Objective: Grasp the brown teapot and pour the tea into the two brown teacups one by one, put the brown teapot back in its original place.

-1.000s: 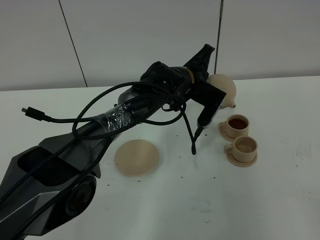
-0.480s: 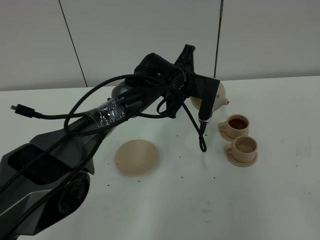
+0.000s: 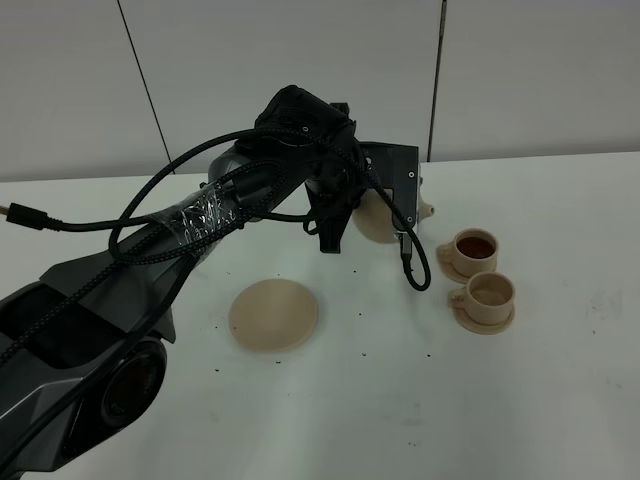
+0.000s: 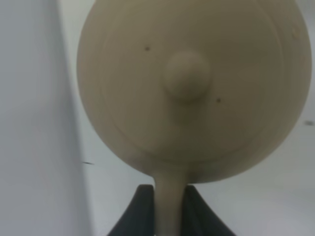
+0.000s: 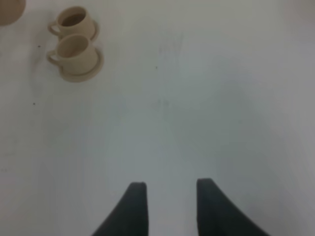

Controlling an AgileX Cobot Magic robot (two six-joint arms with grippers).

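Observation:
My left gripper is shut on the loop handle of the brown teapot and holds it in the air, left of the cups, with its spout pointing right. In the left wrist view the teapot fills the frame, lid knob facing the camera, handle pinched between the fingers of the gripper. The two brown teacups stand on their saucers: the far one holds dark tea, the near one a paler liquid. The teapot's saucer plate lies bare. My right gripper is open and empty above the table.
The cups also show in the right wrist view, the far cup and the near cup. A black cable loop hangs from the left wrist close to the cups. The white table meets a white wall behind.
The left arm has swung the teapot left, away from the cups, and turned its wrist so the teapot sits more level. The cups and saucer have not moved.

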